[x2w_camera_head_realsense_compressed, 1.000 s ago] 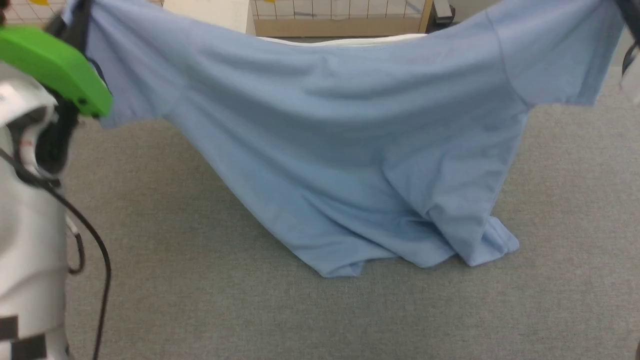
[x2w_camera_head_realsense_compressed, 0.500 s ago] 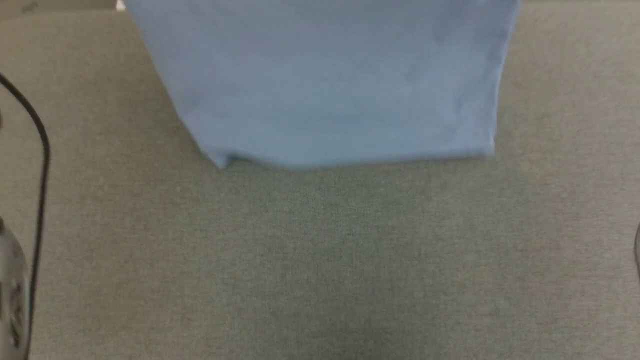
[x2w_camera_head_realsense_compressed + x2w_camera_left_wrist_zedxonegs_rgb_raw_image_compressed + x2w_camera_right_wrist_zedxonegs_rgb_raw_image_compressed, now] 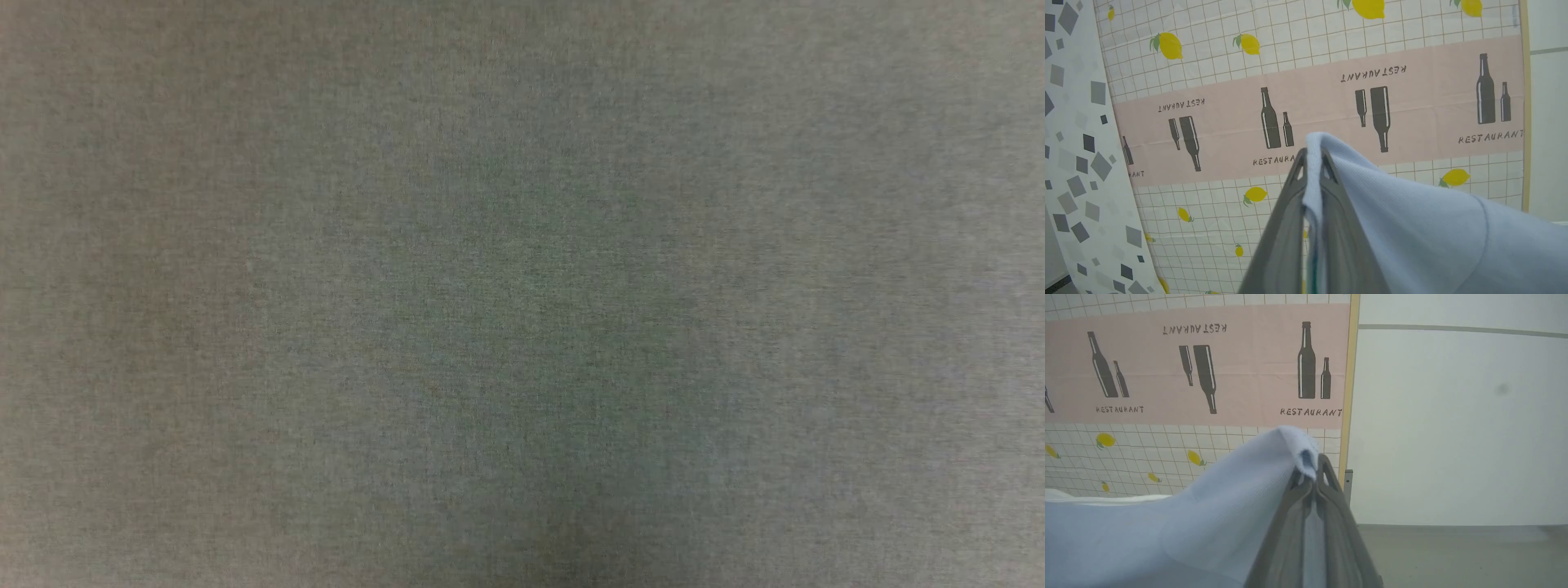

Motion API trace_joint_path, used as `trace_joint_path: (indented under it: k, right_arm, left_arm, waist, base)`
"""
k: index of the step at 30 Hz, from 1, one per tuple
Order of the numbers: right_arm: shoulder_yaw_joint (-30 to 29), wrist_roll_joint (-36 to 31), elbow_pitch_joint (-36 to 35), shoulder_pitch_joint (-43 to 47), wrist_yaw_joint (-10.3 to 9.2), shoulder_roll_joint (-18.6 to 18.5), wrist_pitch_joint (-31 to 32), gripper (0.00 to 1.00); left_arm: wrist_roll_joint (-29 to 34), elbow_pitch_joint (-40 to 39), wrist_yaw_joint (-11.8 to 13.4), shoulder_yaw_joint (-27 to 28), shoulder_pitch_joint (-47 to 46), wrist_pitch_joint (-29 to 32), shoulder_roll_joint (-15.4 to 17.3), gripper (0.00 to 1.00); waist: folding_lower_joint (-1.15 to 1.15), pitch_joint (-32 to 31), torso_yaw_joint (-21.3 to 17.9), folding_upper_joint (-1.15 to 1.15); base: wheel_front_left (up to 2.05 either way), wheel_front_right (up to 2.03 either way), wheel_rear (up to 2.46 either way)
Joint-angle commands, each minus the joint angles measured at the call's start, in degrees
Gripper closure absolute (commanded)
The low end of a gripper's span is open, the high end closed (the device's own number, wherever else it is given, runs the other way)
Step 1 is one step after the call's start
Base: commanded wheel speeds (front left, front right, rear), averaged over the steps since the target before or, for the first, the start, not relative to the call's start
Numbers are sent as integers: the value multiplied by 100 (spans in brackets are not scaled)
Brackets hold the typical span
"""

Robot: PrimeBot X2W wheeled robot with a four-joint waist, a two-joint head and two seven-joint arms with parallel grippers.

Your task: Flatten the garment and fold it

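Head camera has swung down since the earlier frames, and the cloth has moved too. A second ago it looked at the garment stretched wide between my two grippers, the lower hem bunched on the grey tabletop. Half a second ago the hem hung nearly straight just above the middle of the picture. Now it looks at the grey tabletop (image 3: 522, 294), with a soft, darker shadow across the middle.

Left gripper (image 3: 1313, 157) is clenched on a fold of the garment (image 3: 1412, 228). The light blue edge pokes up past the fingertips and runs down between the two grey fingers, and the rest drapes off to the right, toward my other arm. One seam curves across the cloth at the right.

Right gripper (image 3: 1312, 465) is also clenched on the garment (image 3: 1188, 522). A small rolled corner sticks out just above the tips, and the cloth falls away to the left, toward my left arm. So the shirt hangs in the air, held at both ends.

Far behind both grippers is a printed backdrop (image 3: 1412, 102) — lemons, a grid, and a pink band with bottles and the word "RESTAURANT". A panel with grey squares (image 3: 1073, 122) stands at its left. At its right are a wooden post (image 3: 1349, 396) and then a white wall (image 3: 1453, 416), with the grey tabletop below the wall.
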Motion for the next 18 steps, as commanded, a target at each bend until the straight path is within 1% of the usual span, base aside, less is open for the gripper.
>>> trace_joint_path:
  k: [1, 5, 9, 13, 18]
  right_arm:
    - [1, -35, 61, -41, -8, -21, -59, 100]
    - [82, 45, 272, 149, -8, -84, -144, 100]
    - [210, 265, 408, 599, -8, -137, -278, 100]
    - [327, 575, 464, 1264, -8, -209, -449, 100]
    - [589, 1141, 525, 2319, -8, -349, -711, 100]
  left_arm:
    - [-2, 105, -21, -18, -61, -79, -6, 100]
    - [-60, 475, -73, -43, 95, -289, -40, 100]
    - [-145, 898, -146, -81, 444, -509, -119, 100]
    - [-254, 1308, -230, -100, 968, -760, -187, 100]
    - [-422, 1668, -379, -163, 1855, -1061, -338, 100]
  waist:
    - [-1, 205, 57, 0]
    - [-1, 244, 88, 0]
    - [-1, 117, 142, 0]
    - [-1, -210, 194, 0]
    - [-1, -859, 251, 0]
  base:
    - [0, 0, 0]
    - [0, 0, 0]
    - [0, 0, 0]
    - [0, 0, 0]
    - [0, 0, 0]
